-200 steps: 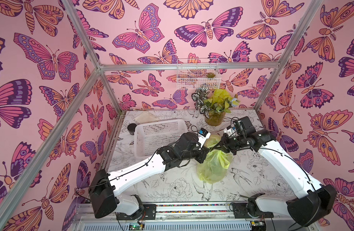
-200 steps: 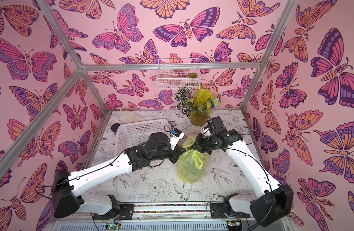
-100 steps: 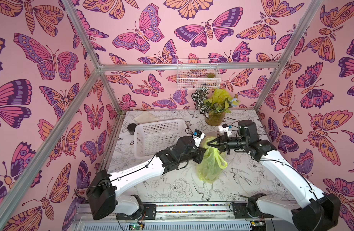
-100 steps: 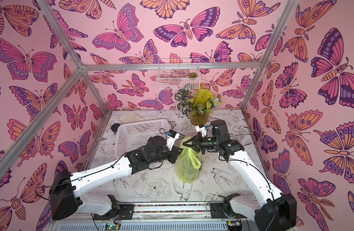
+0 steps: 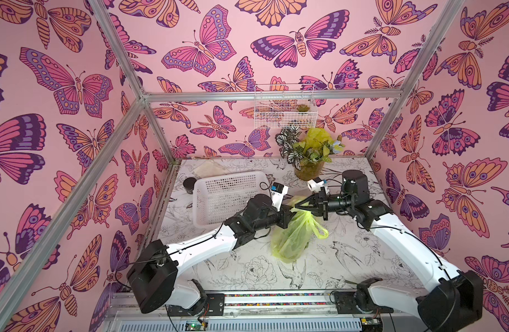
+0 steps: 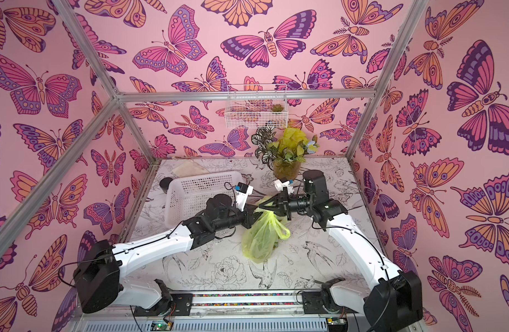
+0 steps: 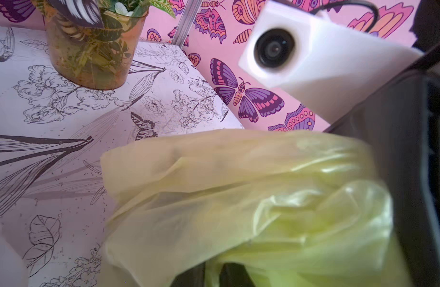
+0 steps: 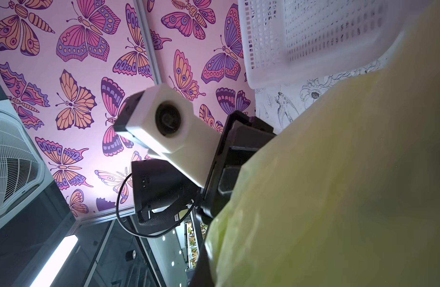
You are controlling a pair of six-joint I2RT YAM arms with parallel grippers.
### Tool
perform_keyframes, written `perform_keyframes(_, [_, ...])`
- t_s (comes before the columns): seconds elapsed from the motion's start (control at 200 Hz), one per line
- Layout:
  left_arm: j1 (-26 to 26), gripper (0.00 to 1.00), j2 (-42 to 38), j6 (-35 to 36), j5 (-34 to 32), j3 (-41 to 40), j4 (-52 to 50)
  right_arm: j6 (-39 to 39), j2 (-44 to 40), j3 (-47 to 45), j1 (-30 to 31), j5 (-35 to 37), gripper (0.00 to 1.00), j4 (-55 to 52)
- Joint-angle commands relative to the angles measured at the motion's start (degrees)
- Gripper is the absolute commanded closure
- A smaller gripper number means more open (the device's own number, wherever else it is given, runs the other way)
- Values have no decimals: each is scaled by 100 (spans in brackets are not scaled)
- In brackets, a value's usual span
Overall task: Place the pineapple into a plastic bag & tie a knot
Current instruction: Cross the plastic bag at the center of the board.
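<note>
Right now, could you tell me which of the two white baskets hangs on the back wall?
The wire basket, mounted high above the potted plant; the perforated plastic basket stands down on the table instead.

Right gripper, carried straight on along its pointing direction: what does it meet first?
The plastic bag bunched at its tip, then almost at once the left gripper, which faces the right gripper head-on; depth between them is unclear.
</note>
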Motion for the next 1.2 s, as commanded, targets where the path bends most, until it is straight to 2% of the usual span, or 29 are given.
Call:
perform_keyframes(0.0, [83, 82, 187, 148, 83, -278, -134, 188, -151, 254, 16, -1015, 93, 936])
perform_keyframes(0.09, [53, 76, 128, 286, 343, -424, 119, -9, -100, 259, 12, -1001, 87, 713])
perform_keyframes(0.205, [-79, 67, -53, 606, 451, -683, 375, -508, -2, 327, 15, -870, 86, 153])
perform_keyframes(0.3, [-205, 62, -290, 903, 287, -986, 652, -744, 96, 349, 12, -754, 90, -107])
perform_keyframes(0.446, [-216, 62, -624, 1059, -183, -1166, 647, -973, 157, 355, 18, -726, 96, -372])
perform_keyframes(0.516, [-233, 65, -972, 1146, -473, -1268, 655, -1096, 159, 365, 18, -698, 96, -548])
perform_keyframes(0.581, [-259, 72, -1279, 1270, -668, -1404, 702, -1113, 153, 367, 12, -643, 95, -587])
perform_keyframes(0.661, [-298, 81, -1593, 1467, -570, -1528, 761, -1100, 154, 367, 12, -590, 95, -584])
perform_keyframes(0.801, [-382, 89, -1936, 1703, -262, -1620, 810, -1119, 182, 377, 16, -550, 95, -619])
perform_keyframes(1.027, [-502, 100, -1632, 1825, 296, -1349, 922, -1114, 187, 420, 20, -506, 95, -646])
perform_keyframes(1.192, [-515, 100, -1460, 1769, 192, -1350, 1365, -1144, 155, 414, 25, -480, 95, -722])
